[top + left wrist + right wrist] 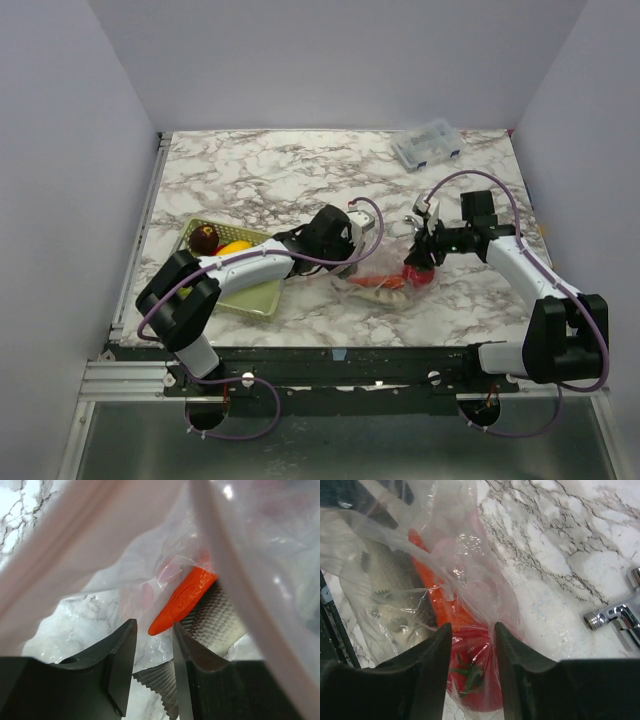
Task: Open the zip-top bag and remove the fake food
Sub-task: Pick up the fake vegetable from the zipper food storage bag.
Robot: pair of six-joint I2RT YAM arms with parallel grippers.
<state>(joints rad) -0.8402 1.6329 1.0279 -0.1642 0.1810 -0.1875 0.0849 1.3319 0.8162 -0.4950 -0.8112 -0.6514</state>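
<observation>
Removal partial: maroon ball (pixel 205 238), yellow piece (pixel 236 247) in basket (pixel 260 300); carrot (pixel 182 600), red fruit (pixel 475 692) inside zip-top bag (pixel 485 580). Left gripper (pixel 153 626), right gripper (pixel 472 627): both spread.

White arms (pixel 250 265) w/ black joints, purple cables (pixel 378 228), black fingers (pixel 117 665).

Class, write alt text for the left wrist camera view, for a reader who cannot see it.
An orange toy carrot lies inside the clear zip-top bag, its tip pointing at the gap between the open fingers of the left hand. A grey scaly toy sits beside it; marble table shows through the plastic.
</observation>
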